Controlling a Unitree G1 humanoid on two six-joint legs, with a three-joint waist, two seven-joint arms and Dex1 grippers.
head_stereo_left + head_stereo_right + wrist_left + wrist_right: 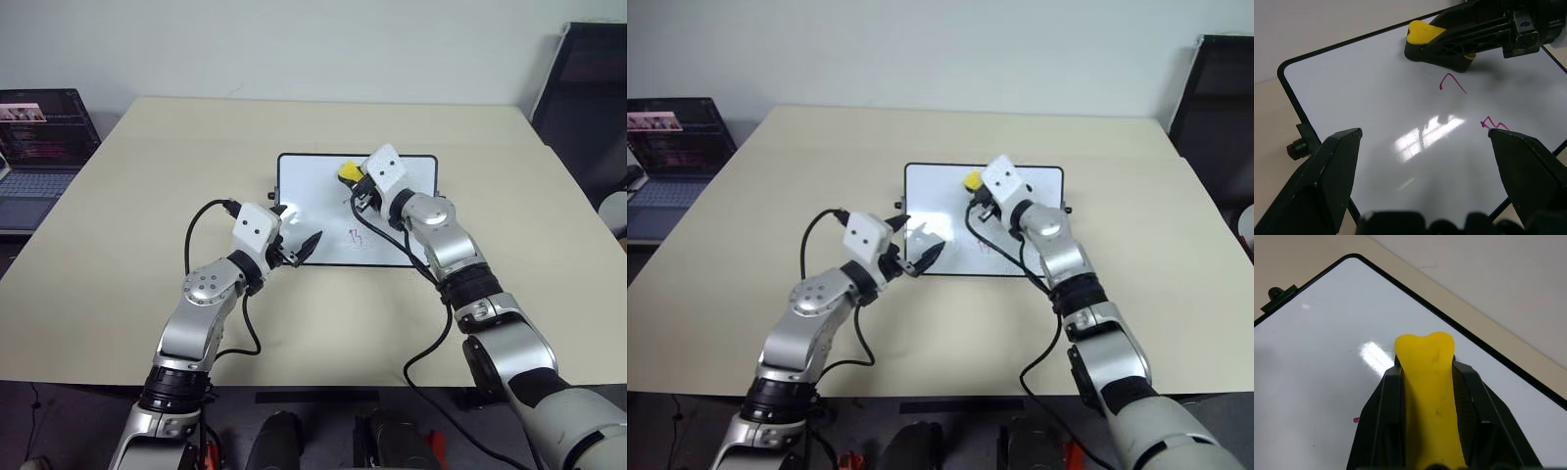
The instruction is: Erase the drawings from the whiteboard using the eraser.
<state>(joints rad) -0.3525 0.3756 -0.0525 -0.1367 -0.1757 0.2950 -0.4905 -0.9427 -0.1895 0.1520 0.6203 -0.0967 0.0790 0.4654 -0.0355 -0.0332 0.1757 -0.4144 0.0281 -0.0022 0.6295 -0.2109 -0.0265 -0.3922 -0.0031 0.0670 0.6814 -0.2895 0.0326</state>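
Tool point(1425, 396) grips eraser point(1427, 382) over glossy whiteboard point(313, 186) on beige table point(147, 245).

No legible text, label, brand or number appears. The whiteboard point(1376, 122) carries only purple marker squiggles point(1452, 82), and the laptop screen point(44, 122) shows lines too small to read.

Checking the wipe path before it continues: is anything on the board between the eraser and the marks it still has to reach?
Nothing visible. The right gripper holds the eraser over the whiteboard, and only bare white surface separates it from the drawings. The left gripper hovers open at the board's near edge, off that path.
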